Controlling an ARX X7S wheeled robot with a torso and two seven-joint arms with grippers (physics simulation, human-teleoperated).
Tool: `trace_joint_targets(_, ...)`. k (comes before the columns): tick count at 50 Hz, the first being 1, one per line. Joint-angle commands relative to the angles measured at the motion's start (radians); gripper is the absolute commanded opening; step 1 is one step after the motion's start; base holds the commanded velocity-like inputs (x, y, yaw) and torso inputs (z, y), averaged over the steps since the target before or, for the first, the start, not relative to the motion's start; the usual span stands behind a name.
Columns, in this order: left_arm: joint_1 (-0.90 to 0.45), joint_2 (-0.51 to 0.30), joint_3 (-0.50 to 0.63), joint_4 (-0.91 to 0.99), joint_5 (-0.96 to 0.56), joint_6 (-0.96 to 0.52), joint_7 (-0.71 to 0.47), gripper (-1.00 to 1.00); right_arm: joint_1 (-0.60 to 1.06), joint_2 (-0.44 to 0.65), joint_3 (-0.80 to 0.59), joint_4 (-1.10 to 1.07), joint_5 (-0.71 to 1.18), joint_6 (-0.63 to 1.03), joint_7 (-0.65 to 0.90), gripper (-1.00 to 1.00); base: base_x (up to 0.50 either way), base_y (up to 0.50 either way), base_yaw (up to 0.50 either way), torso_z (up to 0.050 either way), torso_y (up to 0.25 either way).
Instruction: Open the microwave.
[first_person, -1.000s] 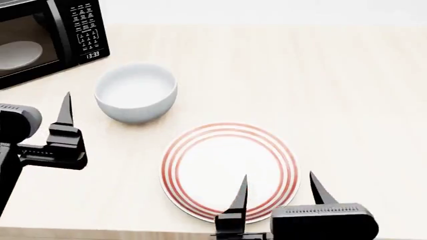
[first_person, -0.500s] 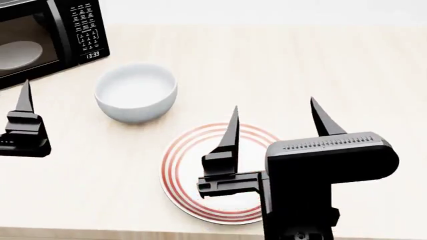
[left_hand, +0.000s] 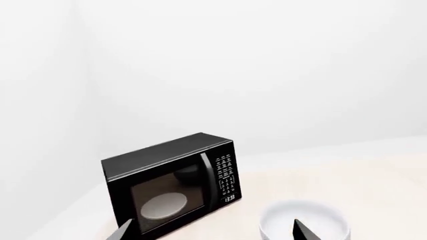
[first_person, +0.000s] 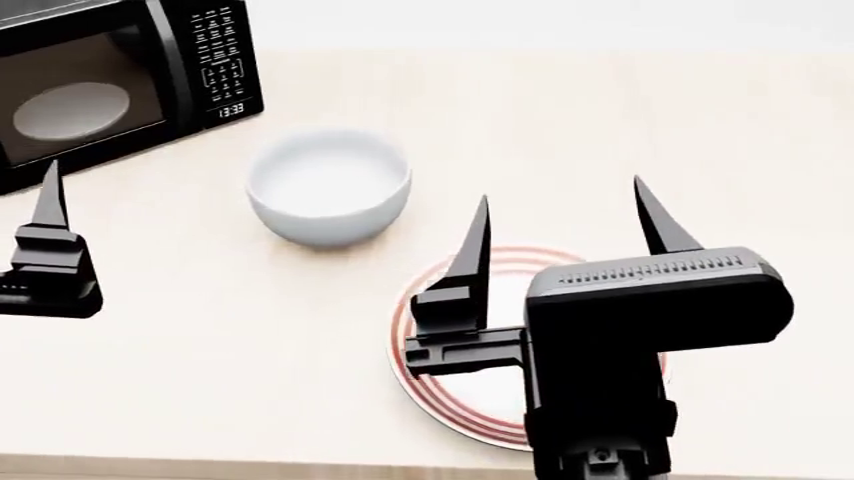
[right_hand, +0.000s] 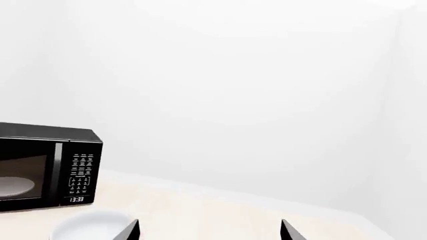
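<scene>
While both arms hover apart, the microwave (first_person: 114, 85) door sits closed.

white bowl (first_person: 328, 185) near a red-ringed plate (first_person: 441, 395) on the pale wooden table (first_person: 667, 130)

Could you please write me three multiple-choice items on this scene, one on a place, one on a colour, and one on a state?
1. Where does the white bowl stand?
A. between the microwave and the plate
B. inside the microwave
C. on the plate

2. What colour are the rings on the plate?
A. blue
B. red
C. green

3. How is the microwave door?
A. wide open
B. taken off
C. shut

Answers: 1 A, the head view shows it on the table between the two. 2 B, red rings circle the rim. 3 C, the glass door lies flush, with the turntable seen through it.
</scene>
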Motion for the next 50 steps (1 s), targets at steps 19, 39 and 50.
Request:
trace_joint_targets(19,0.002,-0.005,-0.002,0.004,-0.012,0.003,-0.008,1.0,0.005,0.024,-0.031,-0.003,0.004,0.001,0.012,1.0,0.0,0.5,0.0,0.0,0.0)
trace_joint_targets(39,0.002,-0.006,-0.005,-0.001,-0.021,0.008,-0.014,1.0,0.008,0.033,-0.042,0.004,0.008,0.0,0.022,1.0,0.0,0.5,0.0,0.0,0.0)
trace_joint_targets(50,0.003,-0.007,-0.006,0.001,-0.026,0.007,-0.016,1.0,0.008,0.037,-0.047,0.005,0.012,-0.003,0.025,1.0,0.0,0.5,0.0,0.0,0.0)
